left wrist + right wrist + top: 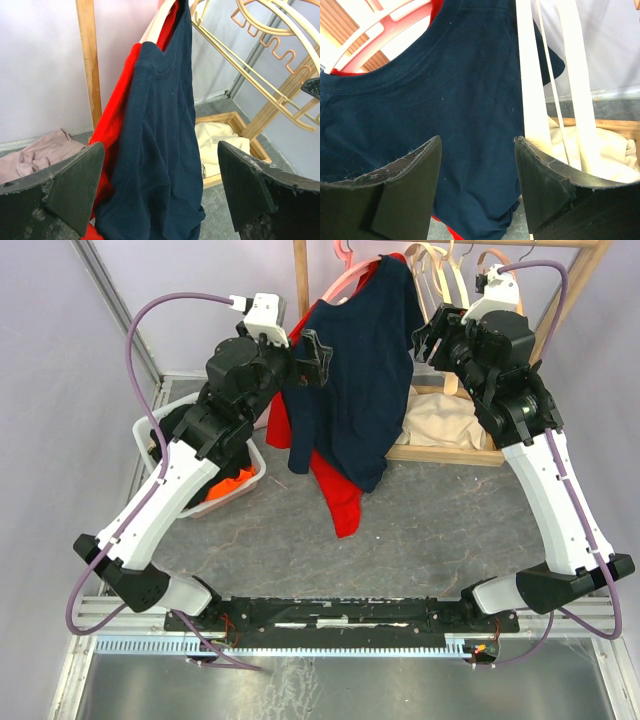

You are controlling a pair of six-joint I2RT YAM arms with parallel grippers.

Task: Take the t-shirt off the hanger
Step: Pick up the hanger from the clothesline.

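Between both arms' parted jaws — navy t-shirt [355,380], on hanger [385,34], ungripped

the navy t-shirt [355,370] hangs limp, collar uppermost, on a pink hanger [347,280] at the wooden rack's [300,280] left end.

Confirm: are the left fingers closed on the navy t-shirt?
No, the left fingers stand wide apart, with the navy t-shirt hanging ungripped beyond them.
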